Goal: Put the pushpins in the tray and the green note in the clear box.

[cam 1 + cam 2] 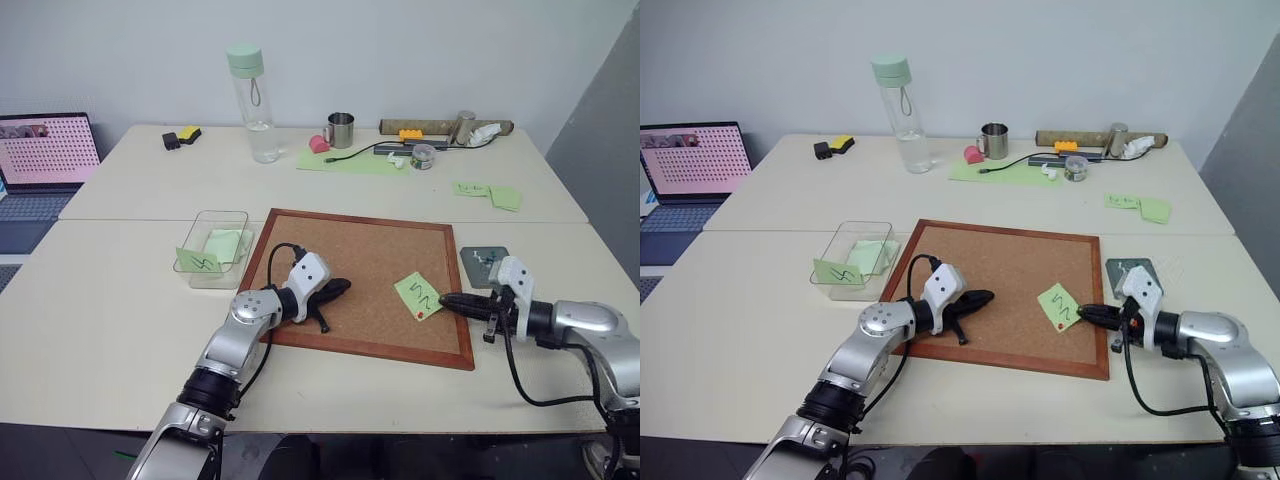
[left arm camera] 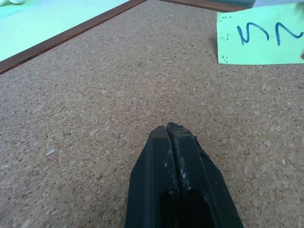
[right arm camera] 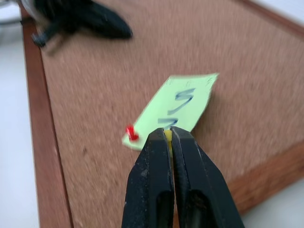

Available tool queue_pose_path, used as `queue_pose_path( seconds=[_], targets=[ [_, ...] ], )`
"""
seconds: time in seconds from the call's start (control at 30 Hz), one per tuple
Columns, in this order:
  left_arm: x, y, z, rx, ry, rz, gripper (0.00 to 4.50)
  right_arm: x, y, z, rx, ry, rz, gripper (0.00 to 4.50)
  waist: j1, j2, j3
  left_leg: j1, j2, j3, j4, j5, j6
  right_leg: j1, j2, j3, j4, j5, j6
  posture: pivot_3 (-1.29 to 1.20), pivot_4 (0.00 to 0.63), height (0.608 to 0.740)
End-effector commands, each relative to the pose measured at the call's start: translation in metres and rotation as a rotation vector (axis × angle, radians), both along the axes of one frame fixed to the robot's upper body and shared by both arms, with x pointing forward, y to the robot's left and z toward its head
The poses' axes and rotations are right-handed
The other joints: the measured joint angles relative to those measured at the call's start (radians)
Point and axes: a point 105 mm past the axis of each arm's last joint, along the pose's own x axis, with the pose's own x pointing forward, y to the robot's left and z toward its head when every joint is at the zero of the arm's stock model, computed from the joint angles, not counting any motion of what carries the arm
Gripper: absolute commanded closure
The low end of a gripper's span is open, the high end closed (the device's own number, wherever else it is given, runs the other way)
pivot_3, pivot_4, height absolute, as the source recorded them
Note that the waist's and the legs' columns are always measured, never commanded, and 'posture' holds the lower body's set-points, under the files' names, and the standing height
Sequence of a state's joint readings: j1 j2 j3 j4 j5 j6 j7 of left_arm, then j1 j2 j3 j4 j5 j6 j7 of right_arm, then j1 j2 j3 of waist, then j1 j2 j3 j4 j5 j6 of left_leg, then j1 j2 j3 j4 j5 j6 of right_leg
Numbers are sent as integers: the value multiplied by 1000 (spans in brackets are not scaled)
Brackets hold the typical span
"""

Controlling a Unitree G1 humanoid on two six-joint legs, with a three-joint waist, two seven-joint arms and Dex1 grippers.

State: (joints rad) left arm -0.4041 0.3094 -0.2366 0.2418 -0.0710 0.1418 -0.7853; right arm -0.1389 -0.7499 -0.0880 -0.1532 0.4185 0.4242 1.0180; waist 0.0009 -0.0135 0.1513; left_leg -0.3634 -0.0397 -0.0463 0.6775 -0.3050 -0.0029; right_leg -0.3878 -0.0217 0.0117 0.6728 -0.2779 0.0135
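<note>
The green note [image 1: 417, 296], with a dark scribble, lies on the cork board [image 1: 350, 245] near its right edge. A red pushpin [image 3: 131, 133] pins its near corner. My right gripper [image 1: 445, 299] hovers just off that note's right side, shut on a small yellow pushpin [image 3: 167, 136] whose sliver shows between the tips. The dark grey tray [image 1: 478, 272] sits right of the board with a few pushpins [image 1: 489, 258] in it. My left gripper [image 1: 345, 287] is shut and empty, resting low over the board's left half. The clear box [image 1: 212, 248] stands left of the board.
The clear box holds green paper, and another scribbled green note [image 1: 198, 261] leans at its front. At the back stand a bottle [image 1: 251, 100], a metal cup [image 1: 341, 129], a large green sheet [image 1: 345, 161] and loose notes [image 1: 490, 192]. A laptop [image 1: 40, 160] sits far left.
</note>
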Motion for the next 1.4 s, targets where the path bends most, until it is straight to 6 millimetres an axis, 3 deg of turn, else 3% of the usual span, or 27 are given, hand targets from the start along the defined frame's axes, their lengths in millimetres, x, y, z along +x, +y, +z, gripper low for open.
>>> queue_pose_path(
  seconds=[0.03,0.13,0.23,0.4,0.63,0.9,1.17,1.27,1.4],
  targets=[
    [-9,6,-35,86,111,18,4500,2,-1,24,40,-67,-18,4449,0,0,0,0,0,0,0,0,0,0,0,0,0,0,0,0,150,740],
    [-8,7,-36,90,111,25,4500,7,-6,31,59,-81,-63,4449,0,0,0,0,0,0,0,0,0,0,0,0,0,0,0,0,150,740],
    [-7,7,-36,93,110,26,4500,21,-25,31,16,-103,-188,4449,0,0,0,0,0,0,0,0,0,1,0,0,0,0,0,0,150,740],
    [-8,6,-38,100,109,22,4500,46,-70,19,-121,-96,-449,4449,1,0,0,0,0,0,0,0,0,1,0,0,0,0,0,0,150,740],
    [-9,4,-38,99,110,11,4500,54,-95,5,-202,-69,-562,4449,0,1,-1,0,0,0,0,0,0,1,0,0,0,0,0,0,150,740],
    [-12,5,-39,97,119,11,4500,55,-95,0,-205,-61,-563,2891,0,1,-1,0,0,0,0,0,0,1,0,0,0,0,0,0,150,740],
    [-10,5,-39,98,115,13,4500,58,-95,12,-186,-110,-561,1248,0,1,-1,0,0,0,0,0,0,1,0,0,0,0,0,0,150,740],
    [-10,5,-39,99,116,12,4500,50,-78,22,-150,-137,-431,554,0,1,-1,0,0,0,0,0,0,1,0,0,0,0,0,0,150,740],
    [-10,5,-39,101,115,11,4500,29,-46,19,-221,-145,-198,554,1,1,-1,0,0,-1,0,0,0,1,0,0,0,0,0,0,150,740]
  ],
)
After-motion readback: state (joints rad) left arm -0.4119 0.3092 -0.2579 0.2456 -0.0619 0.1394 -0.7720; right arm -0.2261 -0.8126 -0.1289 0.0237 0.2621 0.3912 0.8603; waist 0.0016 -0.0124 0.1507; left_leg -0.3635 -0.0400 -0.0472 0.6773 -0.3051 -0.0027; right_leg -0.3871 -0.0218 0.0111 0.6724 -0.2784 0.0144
